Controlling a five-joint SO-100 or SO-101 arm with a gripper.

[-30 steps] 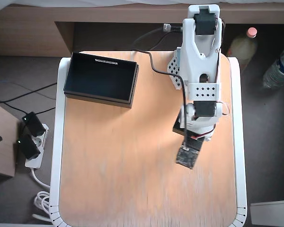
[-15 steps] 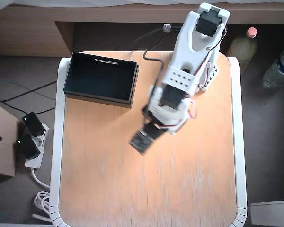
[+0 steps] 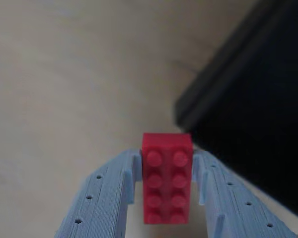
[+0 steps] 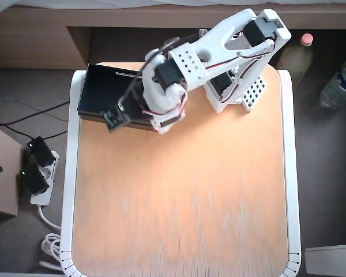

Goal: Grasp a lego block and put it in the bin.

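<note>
only wrist view shows gripper (image 3: 166, 198) clamping lego block (image 3: 166, 176).

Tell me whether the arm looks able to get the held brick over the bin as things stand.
Probably yes. The gripper holds the lego block between its jaws at the bin edge, and nothing else shows between them; the bin looks empty.

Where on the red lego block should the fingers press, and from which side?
On its two long side walls, coming in along its length, as the wrist view shows now: the lego block sits studs-up between the fingers, its narrow width fitting the gap. Smooth parallel sides suit flat fingers; the bin is beside it.
</note>
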